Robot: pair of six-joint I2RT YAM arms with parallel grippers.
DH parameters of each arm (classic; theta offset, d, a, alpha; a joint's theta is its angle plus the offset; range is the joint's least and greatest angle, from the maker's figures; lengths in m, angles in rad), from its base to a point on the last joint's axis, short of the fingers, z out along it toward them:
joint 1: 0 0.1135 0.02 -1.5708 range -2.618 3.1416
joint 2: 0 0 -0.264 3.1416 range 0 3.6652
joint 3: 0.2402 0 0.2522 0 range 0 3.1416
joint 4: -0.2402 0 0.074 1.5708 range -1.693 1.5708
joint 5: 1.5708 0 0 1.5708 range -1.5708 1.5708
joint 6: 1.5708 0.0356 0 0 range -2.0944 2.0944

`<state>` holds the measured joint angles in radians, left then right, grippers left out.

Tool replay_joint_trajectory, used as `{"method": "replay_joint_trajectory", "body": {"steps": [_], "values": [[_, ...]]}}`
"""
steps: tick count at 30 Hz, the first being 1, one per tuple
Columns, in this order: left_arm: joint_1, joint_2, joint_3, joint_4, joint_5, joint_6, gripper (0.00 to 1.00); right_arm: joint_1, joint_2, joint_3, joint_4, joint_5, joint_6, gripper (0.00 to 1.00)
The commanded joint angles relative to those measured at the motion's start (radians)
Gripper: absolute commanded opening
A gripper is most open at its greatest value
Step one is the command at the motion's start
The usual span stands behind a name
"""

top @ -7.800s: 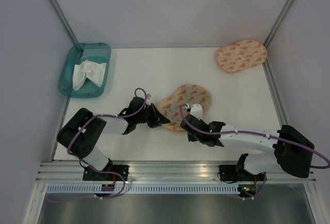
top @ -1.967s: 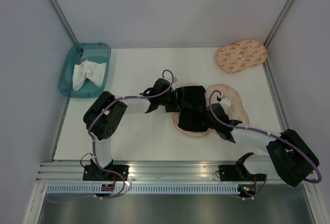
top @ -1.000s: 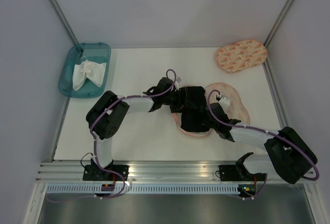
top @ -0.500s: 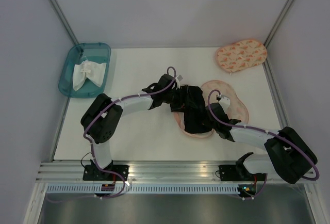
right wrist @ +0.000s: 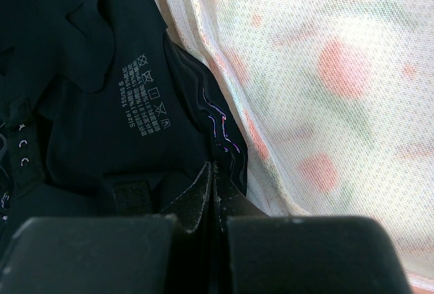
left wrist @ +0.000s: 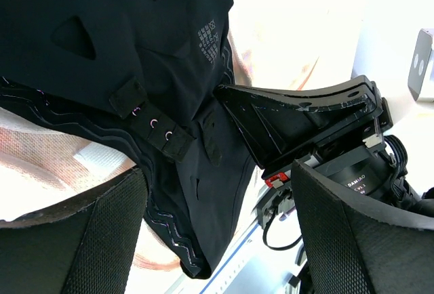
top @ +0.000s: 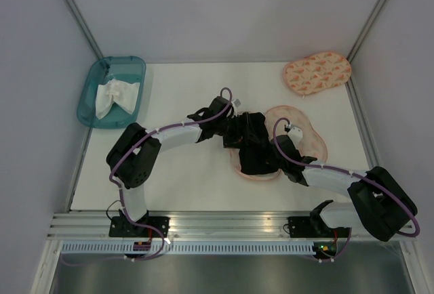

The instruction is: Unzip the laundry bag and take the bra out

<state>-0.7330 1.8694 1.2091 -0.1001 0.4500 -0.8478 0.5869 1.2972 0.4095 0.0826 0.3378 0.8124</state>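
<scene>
1. Laundry bag [top: 308,135]: unzipped and spread flat at centre-right of the table [top: 176,179], pale inner face up, well apart from every table edge.
2. Bra [top: 254,148]: black, lying on the left half of the open bag, with peach rim showing along its near edge.
3. Left gripper [top: 232,128]: at the bra's far-left end, fingers [left wrist: 102,240] spread wide to either side of black fabric, clamping nothing.
4. Right gripper [top: 277,155]: at the bra's right side, fingers [right wrist: 102,253] pressed together on a thin fold of the black fabric.
5. Open room: bare table left of the bra as far as the teal tray [top: 90,87] in the far-left corner, white cloth [top: 115,96] inside it. Further bare band along the far side. Second printed pouch [top: 317,72] in the far-right corner, close to the right edge and well apart from the work.
6. Against the earliest frame: bag then closed, no bra showing; now open. Over the last second: bra and both grippers almost in place, left elbow link slightly further left.
7. Both wrist views: hook-and-eye band and care label. Left wrist view only: the right gripper's body just beside the bra. Right wrist view only: mesh weave with red print. Top view only: tray, pouch, table edges.
</scene>
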Motion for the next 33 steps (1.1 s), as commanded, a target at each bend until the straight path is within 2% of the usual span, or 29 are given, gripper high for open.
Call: {"method": "replay_joint_trajectory", "body": {"steps": [1,5,11,14,15,17,18,21,24,29,31,32,33], "values": [[-0.008,-0.015,0.044,0.017,0.003,0.019,0.88,-0.002,0.013,-0.005,-0.063,0.012,-0.016,0.0],[-0.008,0.049,0.06,0.031,0.022,0.001,0.88,-0.002,0.008,-0.006,-0.061,0.009,-0.016,0.0],[-0.008,0.122,0.01,0.124,0.039,-0.042,0.79,-0.002,-0.003,-0.009,-0.061,0.01,-0.016,0.01],[-0.008,0.134,0.001,0.163,0.055,-0.053,0.67,-0.004,-0.001,-0.009,-0.061,0.009,-0.015,0.0],[-0.008,0.131,-0.003,0.172,0.058,-0.056,0.58,-0.004,-0.003,-0.009,-0.061,0.009,-0.016,0.0],[-0.008,0.122,-0.009,0.197,0.062,-0.06,0.49,-0.002,-0.001,-0.009,-0.061,0.009,-0.016,0.0],[-0.008,0.119,-0.013,0.201,0.062,-0.062,0.37,-0.002,-0.003,-0.009,-0.061,0.01,-0.016,0.0],[-0.008,0.111,-0.013,0.217,0.072,-0.063,0.14,-0.002,-0.004,-0.011,-0.06,0.01,-0.016,0.0],[-0.008,0.108,-0.016,0.223,0.076,-0.06,0.02,-0.002,-0.006,-0.009,-0.06,0.007,-0.016,0.0],[-0.008,0.102,-0.026,0.223,0.076,-0.059,0.02,-0.002,-0.022,-0.003,-0.075,0.006,-0.021,0.0],[-0.008,0.094,-0.032,0.232,0.075,-0.053,0.02,-0.002,-0.039,0.002,-0.08,-0.003,-0.021,0.16],[-0.008,0.082,-0.04,0.234,0.075,-0.05,0.02,-0.004,-0.068,0.005,-0.107,-0.012,-0.028,0.3],[-0.008,0.074,-0.045,0.241,0.075,-0.042,0.02,-0.004,-0.088,0.006,-0.113,-0.02,-0.036,0.5]]}}
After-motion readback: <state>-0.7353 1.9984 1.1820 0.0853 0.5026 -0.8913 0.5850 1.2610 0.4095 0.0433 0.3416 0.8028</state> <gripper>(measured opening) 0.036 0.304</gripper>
